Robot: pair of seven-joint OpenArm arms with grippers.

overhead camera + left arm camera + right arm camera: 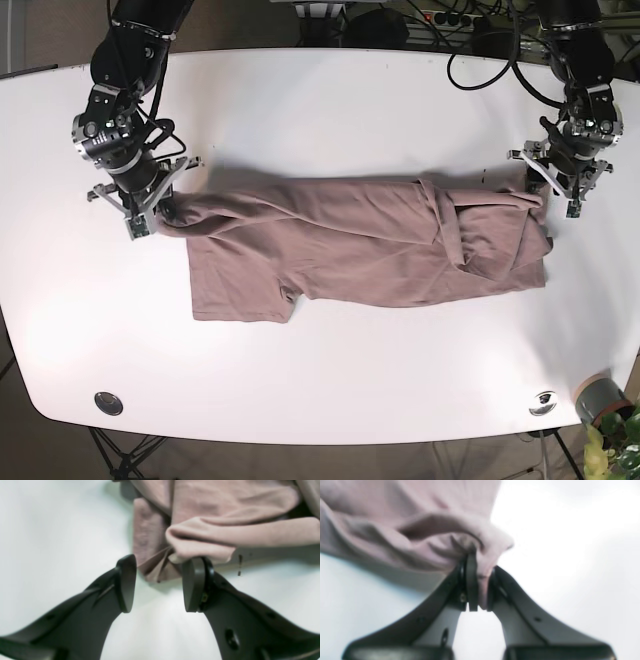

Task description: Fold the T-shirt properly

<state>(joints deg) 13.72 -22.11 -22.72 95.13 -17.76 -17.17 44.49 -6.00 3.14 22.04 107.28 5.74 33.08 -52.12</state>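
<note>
Right pincer [480,590] raised above the worktop, jaws clamped on a bunched corner of the pink T-shirt [370,250]. Left pincer [158,582] at the opposite end, jaws partly open, a fold resting against one fingertip [193,585], nothing gripped. T-shirt lies folded and creased between both arms, mid-worktop. Right wrist view blurred; cloth edges indistinct there.

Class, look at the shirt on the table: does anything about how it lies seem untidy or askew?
Yes. The T-shirt is bunched and creased at the end by the left gripper, layers overlapping unevenly, and one sleeve sticks out.
</note>
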